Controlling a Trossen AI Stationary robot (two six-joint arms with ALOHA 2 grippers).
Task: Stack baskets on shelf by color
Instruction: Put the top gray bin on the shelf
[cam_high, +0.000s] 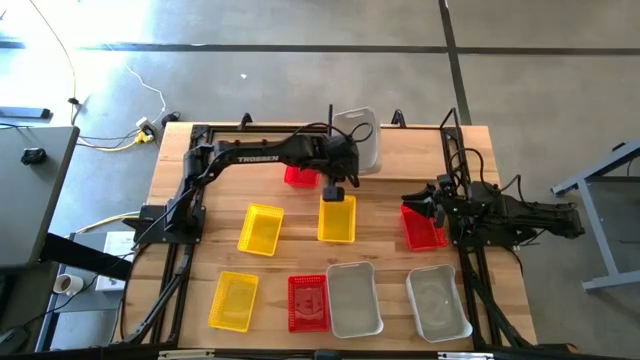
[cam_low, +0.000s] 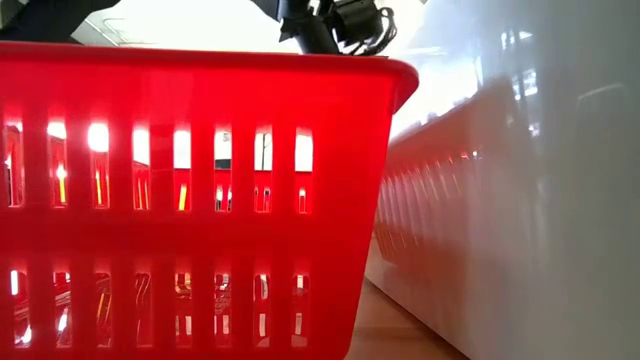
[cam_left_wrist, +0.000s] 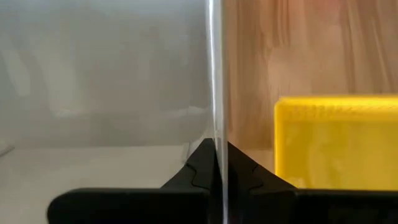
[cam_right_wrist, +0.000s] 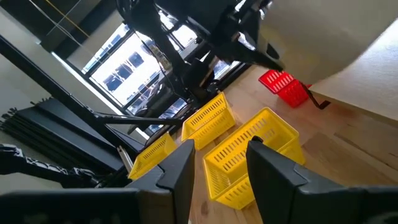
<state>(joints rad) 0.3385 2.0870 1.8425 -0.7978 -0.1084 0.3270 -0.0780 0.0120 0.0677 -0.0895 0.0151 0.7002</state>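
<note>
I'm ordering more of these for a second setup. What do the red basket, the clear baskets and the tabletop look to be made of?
Red basket: probably moulded plastic, glossy, with light glowing through its slotted wall. Clear baskets: likely translucent whitish plastic, smooth, letting the table show faintly through. Tabletop: wood planks or a wood-look surface, pale, with visible grain and seams.

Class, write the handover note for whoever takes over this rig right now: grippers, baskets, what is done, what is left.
Left gripper: shut on the wall of a clear basket, at the table's far edge.
Right gripper: open, holding nothing, beside a red basket on the right.
Lying singly on the table: three yellow baskets, two more red, two more clear.
Done: no stack visible.
Left: all three colour stacks. The shelf cannot be made out.
</note>
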